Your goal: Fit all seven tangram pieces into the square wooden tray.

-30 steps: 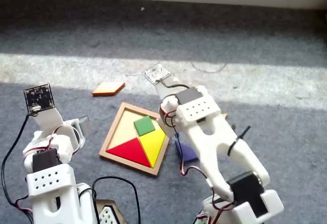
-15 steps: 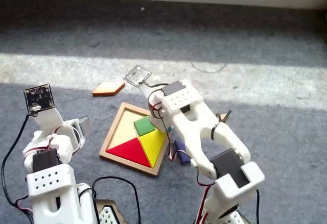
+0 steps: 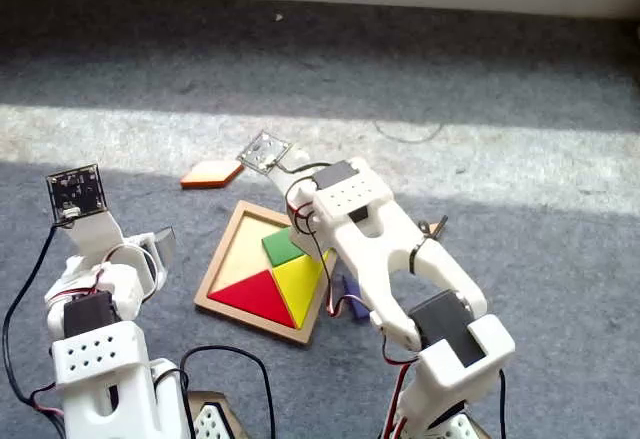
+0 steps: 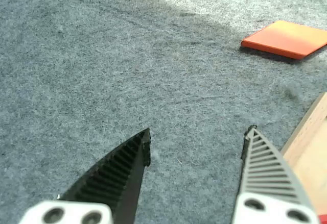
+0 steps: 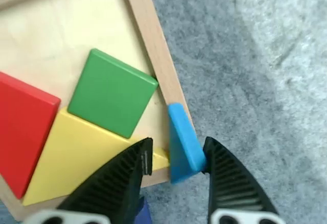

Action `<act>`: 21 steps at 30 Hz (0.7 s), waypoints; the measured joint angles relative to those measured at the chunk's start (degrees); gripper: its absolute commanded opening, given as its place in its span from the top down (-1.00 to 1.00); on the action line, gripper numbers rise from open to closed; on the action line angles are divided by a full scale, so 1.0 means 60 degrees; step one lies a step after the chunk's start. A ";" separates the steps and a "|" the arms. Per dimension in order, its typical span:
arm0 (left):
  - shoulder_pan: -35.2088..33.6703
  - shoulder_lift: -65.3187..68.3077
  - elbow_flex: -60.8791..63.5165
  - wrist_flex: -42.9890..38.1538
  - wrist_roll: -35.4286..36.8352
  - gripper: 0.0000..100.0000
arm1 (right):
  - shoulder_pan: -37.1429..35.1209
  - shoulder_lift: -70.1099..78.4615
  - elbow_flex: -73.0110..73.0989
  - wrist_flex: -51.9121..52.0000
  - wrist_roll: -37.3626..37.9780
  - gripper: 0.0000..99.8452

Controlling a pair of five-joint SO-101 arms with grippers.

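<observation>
- The square wooden tray lies on the grey, carpet-like counter, turned corner-on between the two arms.
- Three pieces lie flat inside it: a green square, a yellow triangle and a red triangle. They touch one another, and part of the tray floor is bare.
- The right gripper is part open, with a blue piece loose between its fingers. The piece stands on edge along the tray's rim, just beside a corner of the green square.
- The left gripper hangs spread apart over bare counter beside the tray, holding nothing.
- An orange parallelogram lies flat on the counter, near the tray's far corner but apart from it.
- A dark purple piece lies on the counter just outside the tray, partly hidden under the right arm.
</observation>
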 measured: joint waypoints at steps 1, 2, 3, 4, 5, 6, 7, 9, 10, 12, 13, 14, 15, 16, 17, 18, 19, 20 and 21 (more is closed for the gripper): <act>0.0000 0.0000 0.0000 0.0000 0.0000 0.41 | -0.0103 0.0000 -0.0117 0.0161 0.0000 0.68; 0.0000 0.0000 0.0000 0.0000 0.0000 0.41 | -0.0176 0.0000 -0.0234 0.0352 0.0000 0.68; 0.0000 0.0000 0.0000 0.0000 0.0000 0.41 | -0.0264 0.0000 -0.0381 0.0557 0.0000 0.68; 0.0000 0.0000 0.0000 0.0000 0.0000 0.41 | -0.0337 0.0000 -0.0498 0.0762 0.0000 0.68; 0.0000 0.0000 0.0000 0.0000 0.0000 0.41 | -0.0410 0.0000 -0.0601 0.0967 0.0000 0.68; 0.0000 0.0000 0.0000 0.0000 0.0000 0.41 | -0.0498 0.0000 -0.0703 0.1114 0.0000 0.68; 0.0000 0.0000 0.0000 0.0000 0.0000 0.41 | -0.0571 0.0000 -0.0762 0.1245 0.0000 0.68; 0.0000 0.0000 0.0000 0.0000 0.0000 0.41 | -0.0733 0.0000 -0.0762 0.1407 0.0000 0.68; 0.0000 0.0000 0.0000 0.0000 0.0000 0.41 | -0.0821 0.0000 -0.0762 0.1509 0.0000 0.68; 0.0000 0.0000 0.0000 0.0000 0.0000 0.41 | -0.0952 0.0000 -0.0762 0.1714 0.0000 0.68; 0.0000 0.0000 0.0000 0.0000 0.0000 0.41 | -0.0996 0.0000 -0.0762 0.1846 0.0000 0.68; 0.0000 0.0000 0.0000 0.0000 0.0000 0.41 | -0.1040 0.0000 -0.0762 0.1934 0.0000 0.68; 0.0000 0.0000 0.0000 0.0000 0.0000 0.41 | -0.1070 0.0000 -0.0762 0.1978 0.0000 0.68; 0.0000 0.0000 0.0000 0.0000 0.0000 0.41 | -0.1084 0.0000 -0.0762 0.2022 -0.0029 0.68; 0.0000 0.0000 0.0000 0.0000 0.0000 0.41 | -0.1099 0.0000 -0.0762 0.2037 -0.0088 0.68; 0.0000 0.0000 0.0000 0.0000 0.0000 0.41 | -0.1099 0.0000 -0.0762 0.2037 -0.0147 0.70; 0.0000 0.0000 0.0000 0.0000 0.0000 0.41 | -0.1099 0.0000 -0.0762 0.2037 -0.0161 0.73; 0.0000 0.0000 0.0000 0.0000 0.0000 0.41 | -0.1099 0.0000 -0.0762 0.2037 -0.0190 0.77; 0.0000 0.0000 0.0000 0.0000 0.0000 0.41 | -0.1099 0.0000 -0.0762 0.2037 -0.0190 0.80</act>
